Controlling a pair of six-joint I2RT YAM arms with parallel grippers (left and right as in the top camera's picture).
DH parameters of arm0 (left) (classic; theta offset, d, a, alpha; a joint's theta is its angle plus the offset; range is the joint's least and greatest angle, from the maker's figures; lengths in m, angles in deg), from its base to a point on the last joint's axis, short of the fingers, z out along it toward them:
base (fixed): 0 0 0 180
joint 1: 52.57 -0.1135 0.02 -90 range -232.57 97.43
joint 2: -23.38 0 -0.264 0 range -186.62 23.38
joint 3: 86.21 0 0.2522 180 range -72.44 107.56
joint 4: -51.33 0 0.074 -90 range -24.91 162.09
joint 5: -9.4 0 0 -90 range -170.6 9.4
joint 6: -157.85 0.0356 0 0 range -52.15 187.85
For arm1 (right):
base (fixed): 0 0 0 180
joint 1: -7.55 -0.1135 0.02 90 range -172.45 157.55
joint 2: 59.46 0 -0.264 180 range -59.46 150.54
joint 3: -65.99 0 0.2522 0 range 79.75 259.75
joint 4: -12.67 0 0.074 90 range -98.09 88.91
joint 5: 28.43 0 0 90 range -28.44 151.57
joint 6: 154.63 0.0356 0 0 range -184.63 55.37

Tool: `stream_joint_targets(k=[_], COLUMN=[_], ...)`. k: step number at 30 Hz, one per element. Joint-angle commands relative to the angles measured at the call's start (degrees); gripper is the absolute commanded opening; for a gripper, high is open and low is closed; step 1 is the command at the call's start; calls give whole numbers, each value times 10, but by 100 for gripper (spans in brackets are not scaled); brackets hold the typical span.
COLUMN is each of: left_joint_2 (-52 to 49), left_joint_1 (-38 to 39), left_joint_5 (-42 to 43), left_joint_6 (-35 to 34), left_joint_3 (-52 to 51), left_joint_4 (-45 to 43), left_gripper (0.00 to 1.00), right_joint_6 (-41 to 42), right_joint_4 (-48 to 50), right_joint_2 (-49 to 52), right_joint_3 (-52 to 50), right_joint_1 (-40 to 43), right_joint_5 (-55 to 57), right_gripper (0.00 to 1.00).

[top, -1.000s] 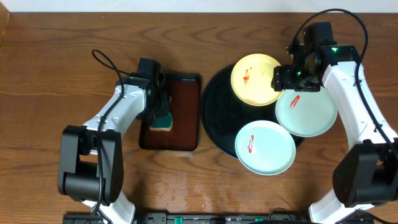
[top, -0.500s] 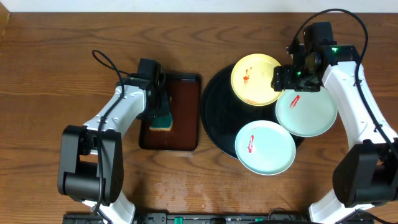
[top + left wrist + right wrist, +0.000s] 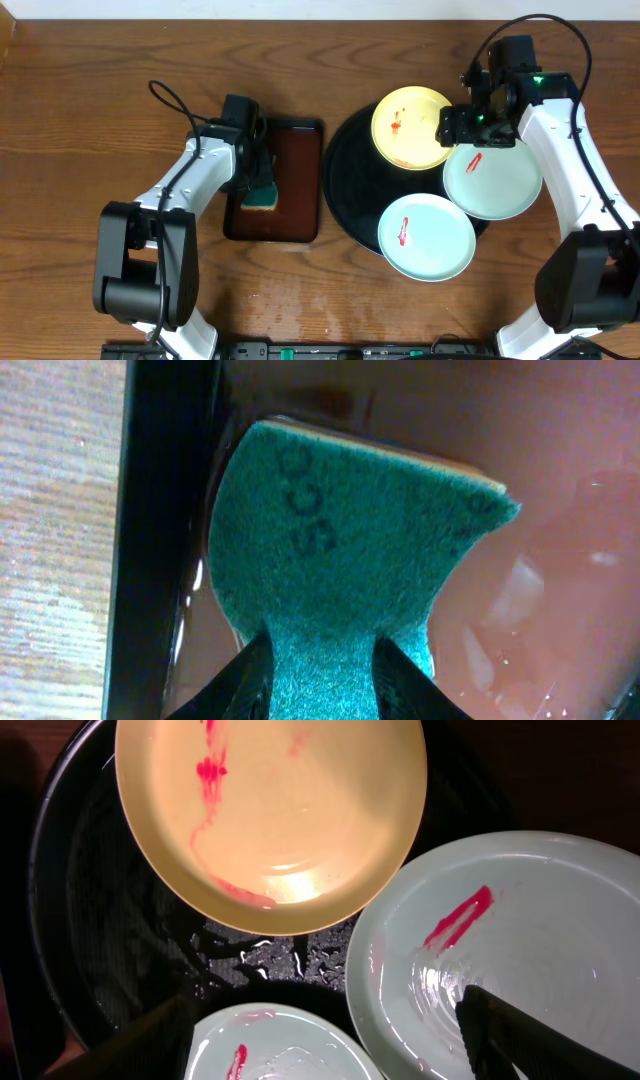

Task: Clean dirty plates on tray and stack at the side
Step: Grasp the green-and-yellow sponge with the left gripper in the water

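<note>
Pinching the green scouring sponge (image 3: 340,540), the left claw (image 3: 320,665) hangs over the brown tray (image 3: 560,560). Right claw (image 3: 335,1030) is spread wide above the black tray (image 3: 90,950). The yellow plate (image 3: 270,820) lies ahead of it, the smeared mint plate (image 3: 540,920) beneath one finger, and the second mint plate (image 3: 280,1045) between the fingers.
</note>
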Motion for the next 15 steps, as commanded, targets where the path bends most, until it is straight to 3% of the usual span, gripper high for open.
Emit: stream_joint_targets(k=[1, 15], left_joint_2=[14, 17], left_joint_1=[2, 13], left_joint_5=[6, 5], left_joint_6=[-7, -12], left_joint_3=[4, -3], left_joint_4=[5, 7], left_gripper=[30, 33], right_joint_6=[-7, -7], right_joint_4=[0, 0], right_joint_2=[0, 0], right_joint_3=[7, 7], right_joint_1=[-4, -5], right_joint_5=[3, 3], right_gripper=[84, 84])
